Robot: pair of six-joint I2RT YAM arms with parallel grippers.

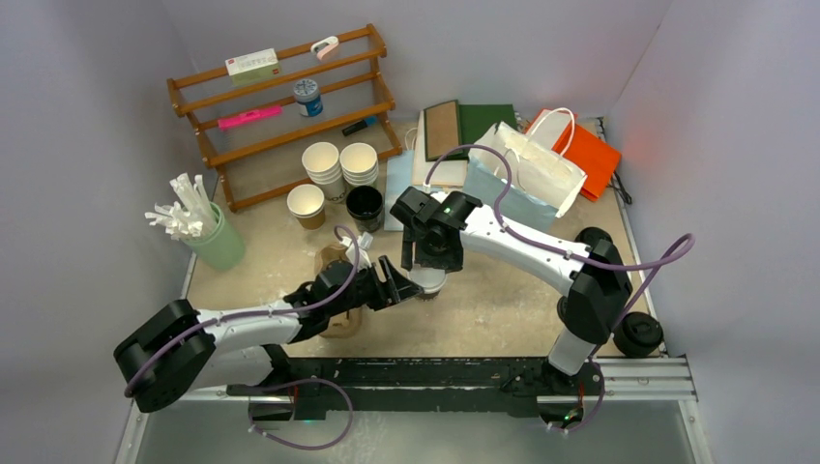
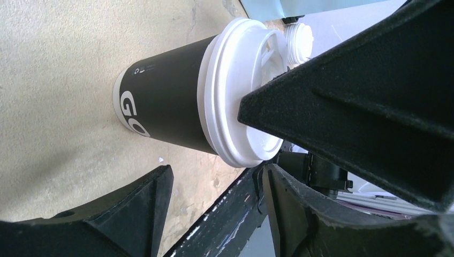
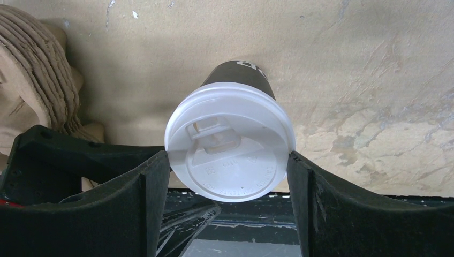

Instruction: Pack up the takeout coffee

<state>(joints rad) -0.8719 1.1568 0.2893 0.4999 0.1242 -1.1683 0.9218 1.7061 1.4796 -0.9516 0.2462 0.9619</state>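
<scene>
Broadly, the table (image 1: 503, 300) held a brown pulp tray (image 3: 32, 69) under the left arm, near the front edge. The left gripper (image 2: 217, 168) lay low just beside the coffee (image 2: 171, 96), released, its jaws spread with nothing between them. The right gripper (image 3: 229, 163) reached over the cup, clenched on opposite sides of the white lid (image 3: 230, 176). The black cup stood upright on the table, between both grippers.

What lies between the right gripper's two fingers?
The takeout coffee; its white lid fills the gap of the right gripper, seen in the right wrist view.
</scene>
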